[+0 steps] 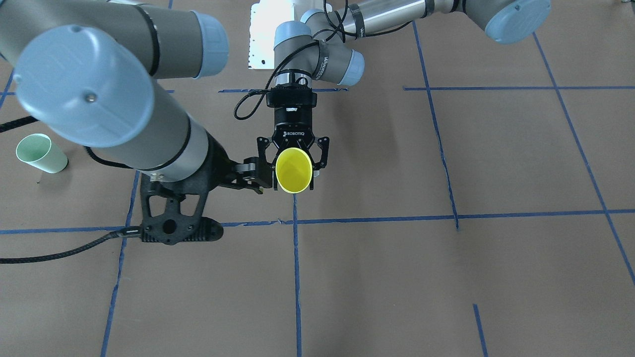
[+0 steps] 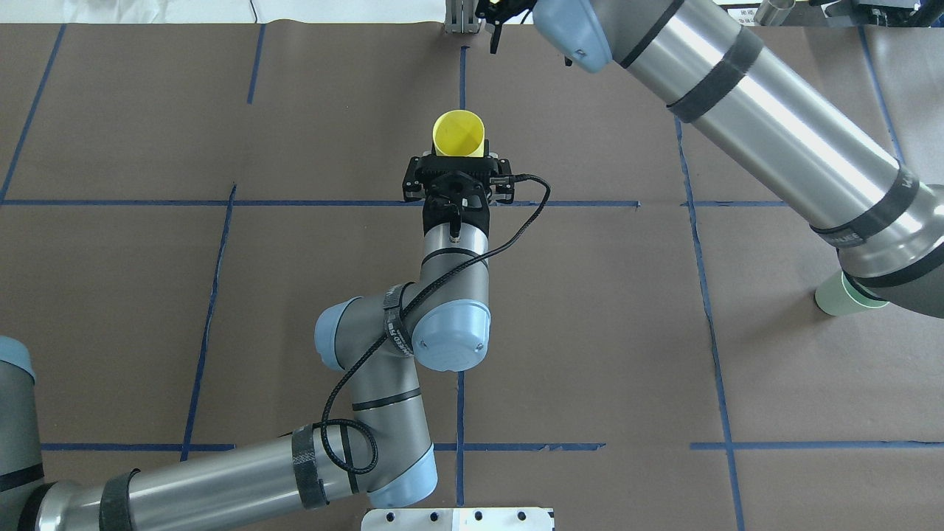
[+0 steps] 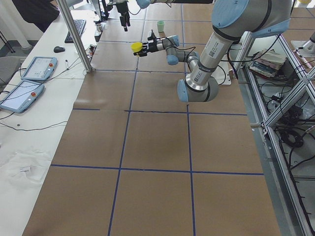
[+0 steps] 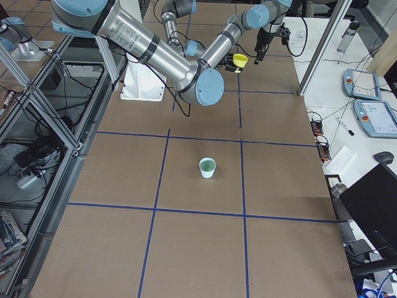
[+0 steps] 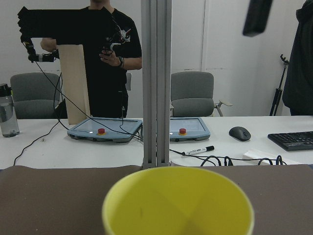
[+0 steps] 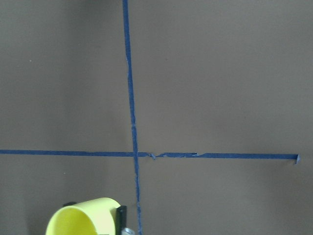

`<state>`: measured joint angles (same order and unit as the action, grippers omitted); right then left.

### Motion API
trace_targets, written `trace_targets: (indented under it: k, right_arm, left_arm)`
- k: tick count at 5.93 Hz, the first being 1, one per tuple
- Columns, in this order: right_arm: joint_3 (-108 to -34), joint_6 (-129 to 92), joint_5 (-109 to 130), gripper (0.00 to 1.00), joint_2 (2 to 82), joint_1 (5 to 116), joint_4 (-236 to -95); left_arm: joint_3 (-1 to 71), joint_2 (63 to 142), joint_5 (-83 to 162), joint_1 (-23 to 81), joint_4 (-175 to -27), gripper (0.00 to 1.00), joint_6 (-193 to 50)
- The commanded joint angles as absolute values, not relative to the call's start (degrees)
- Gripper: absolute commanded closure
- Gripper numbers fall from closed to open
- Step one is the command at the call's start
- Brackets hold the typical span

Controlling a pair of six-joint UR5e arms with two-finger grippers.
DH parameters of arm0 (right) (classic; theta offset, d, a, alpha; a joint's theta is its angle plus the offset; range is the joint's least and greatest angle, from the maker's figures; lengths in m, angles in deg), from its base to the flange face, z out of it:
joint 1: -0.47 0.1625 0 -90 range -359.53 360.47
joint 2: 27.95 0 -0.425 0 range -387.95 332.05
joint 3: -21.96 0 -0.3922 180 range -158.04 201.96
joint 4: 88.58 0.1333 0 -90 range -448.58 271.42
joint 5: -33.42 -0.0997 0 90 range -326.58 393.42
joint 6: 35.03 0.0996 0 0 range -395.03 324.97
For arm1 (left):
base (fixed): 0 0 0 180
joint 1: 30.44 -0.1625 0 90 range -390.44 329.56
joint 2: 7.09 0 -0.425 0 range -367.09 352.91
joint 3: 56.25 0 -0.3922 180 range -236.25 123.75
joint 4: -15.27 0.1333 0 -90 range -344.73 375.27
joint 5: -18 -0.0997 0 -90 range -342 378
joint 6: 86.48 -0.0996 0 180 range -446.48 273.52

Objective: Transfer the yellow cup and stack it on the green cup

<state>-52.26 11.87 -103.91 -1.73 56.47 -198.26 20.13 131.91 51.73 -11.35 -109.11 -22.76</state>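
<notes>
one yellow cup [image 1: 293, 170], one green cup [image 1: 40, 153]

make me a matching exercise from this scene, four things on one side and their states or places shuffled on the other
Things:
1 yellow cup
2 green cup
3 left gripper
4 right gripper

States:
a standing upright alone on the table
b shut around a cup
c held up off the table
d close beside the held cup, open and empty

Pairs: 1-c, 2-a, 3-b, 4-d
</notes>
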Motion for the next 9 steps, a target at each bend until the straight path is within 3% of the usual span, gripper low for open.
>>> trace_targets:
  k: [1, 9]
  right_arm:
    - [-50.6, 12.8, -102.7, 0.05, -3.1, 54.3, -198.3]
    - [-46.1, 10.2, -100.0, 0.25, -5.2, 49.3, -199.1]
  left_arm:
    - [20.1, 131.9, 51.8, -11.4, -109.2, 0.52, -22.8]
    - [20.2, 131.6, 51.8, -11.4, -109.2, 0.52, -23.2]
